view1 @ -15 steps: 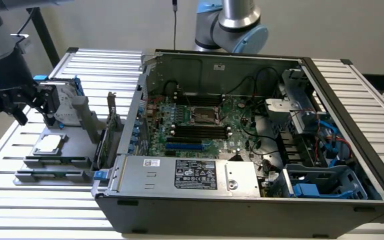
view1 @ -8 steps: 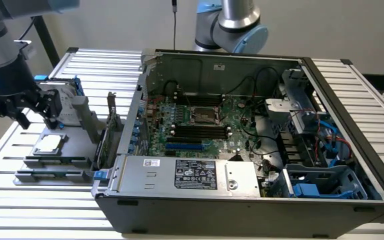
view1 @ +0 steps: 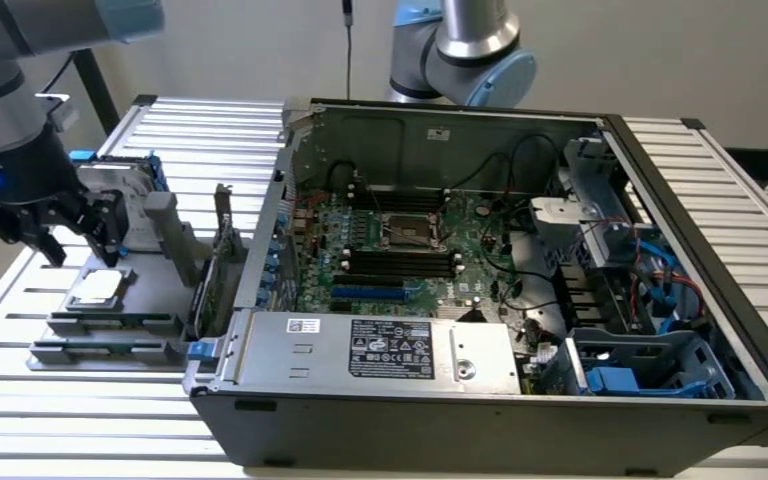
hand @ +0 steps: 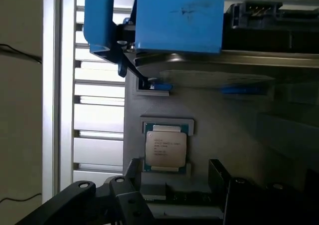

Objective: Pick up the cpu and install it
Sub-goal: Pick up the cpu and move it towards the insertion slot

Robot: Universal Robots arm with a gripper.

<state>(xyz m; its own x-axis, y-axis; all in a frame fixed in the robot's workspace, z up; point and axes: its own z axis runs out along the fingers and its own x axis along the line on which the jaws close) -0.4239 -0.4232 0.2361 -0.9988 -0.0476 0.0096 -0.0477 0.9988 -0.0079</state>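
The black two-fingered end effector (view1: 84, 250) is hanging wide open and empty just above the small flat square cpu (view1: 97, 290) with its silvery metal top, which is lying in a grey plastic tray (view1: 151, 295). It's looking light, stiff, slick and fragile, so I'd be pinching opposite edges.

cpu (view1: 99, 289) (hand: 166, 147): small flat square chip, silvery metal top with faint printed lettering, thin darker rim. Lies flat, face up, seated in a square recess of a grey fixture (view1: 157, 292) (hand: 224, 117). Fixture sits at the exterior view's left of the open computer case (view1: 491, 432).
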